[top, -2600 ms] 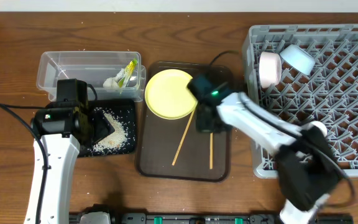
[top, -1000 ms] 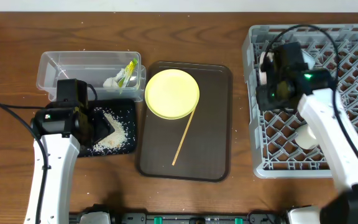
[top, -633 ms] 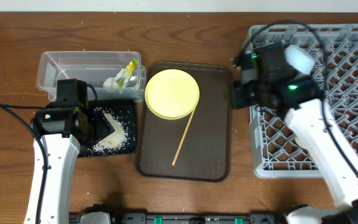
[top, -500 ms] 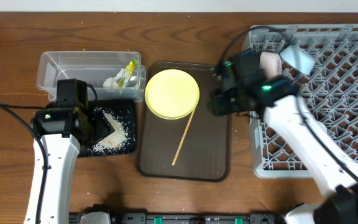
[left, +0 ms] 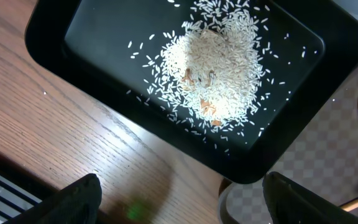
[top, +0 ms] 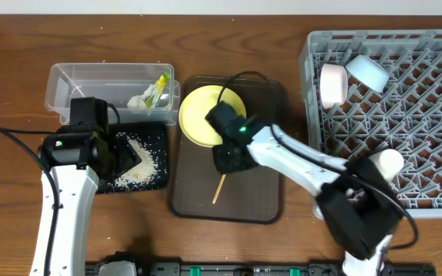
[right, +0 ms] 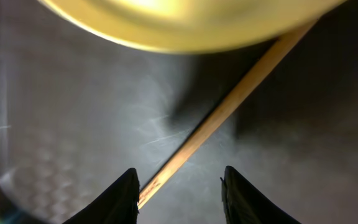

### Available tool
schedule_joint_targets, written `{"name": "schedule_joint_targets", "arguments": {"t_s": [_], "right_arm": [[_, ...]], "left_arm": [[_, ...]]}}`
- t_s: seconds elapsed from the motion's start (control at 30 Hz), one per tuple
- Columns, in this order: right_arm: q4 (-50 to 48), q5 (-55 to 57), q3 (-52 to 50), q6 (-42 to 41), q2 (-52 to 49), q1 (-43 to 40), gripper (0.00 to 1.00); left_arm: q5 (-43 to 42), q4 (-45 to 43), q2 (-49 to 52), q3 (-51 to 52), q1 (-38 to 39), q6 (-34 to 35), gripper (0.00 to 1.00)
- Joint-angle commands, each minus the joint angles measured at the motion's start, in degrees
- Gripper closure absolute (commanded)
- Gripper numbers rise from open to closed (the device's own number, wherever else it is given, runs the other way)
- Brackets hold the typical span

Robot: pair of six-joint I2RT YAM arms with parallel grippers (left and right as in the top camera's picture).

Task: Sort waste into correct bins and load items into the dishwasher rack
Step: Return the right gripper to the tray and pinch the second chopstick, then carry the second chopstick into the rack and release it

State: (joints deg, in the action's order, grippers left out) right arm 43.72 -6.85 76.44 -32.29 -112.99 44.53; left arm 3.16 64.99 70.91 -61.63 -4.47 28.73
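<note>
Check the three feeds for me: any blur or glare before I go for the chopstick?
Right wrist: soft overall, the yellow plate a glaring, blown-out smear at the top; the chopstick readable but fuzzy-edged. Left wrist: crisp on the rice and black tray. Overhead: evenly lit, sharp except for the motion-blurred right arm, no glare.

We look down on a brown wooden table [top: 229,241], its grain running lengthwise, its top under soft, even light. Beyond the table's far edge lies a pale strip [top: 129,6]; wall or floor, we cannot tell. A dark rail [top: 206,270] runs along the table's near edge. A faint green glow [left: 132,208] sits on the wood.
</note>
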Motion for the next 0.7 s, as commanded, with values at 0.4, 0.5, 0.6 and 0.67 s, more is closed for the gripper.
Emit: {"name": "schedule_joint_targets", "arguments": {"t_s": [0.4, 0.5, 0.6, 0.67], "right_arm": [[5.62, 6.86, 0.66, -6.86, -2.05, -2.12, 0.99], [7.26, 6.84, 0.66, -4.66, 0.04, -5.35, 0.99], [8.83, 6.84, 0.7, -1.64, 3.32, -8.79, 0.99], [9.99, 6.86, 0.7, 0.85, 6.36, -11.5, 0.99]], "left_arm": [[0.28, 0.33, -0.2, -0.37, -0.28, 0.74, 0.14], [0.28, 0.33, -0.2, -0.37, -0.28, 0.74, 0.14], [0.28, 0.33, -0.2, -0.37, -0.28, 0.74, 0.14], [0.28, 0.33, -0.2, -0.37, -0.28, 0.74, 0.14]]}}
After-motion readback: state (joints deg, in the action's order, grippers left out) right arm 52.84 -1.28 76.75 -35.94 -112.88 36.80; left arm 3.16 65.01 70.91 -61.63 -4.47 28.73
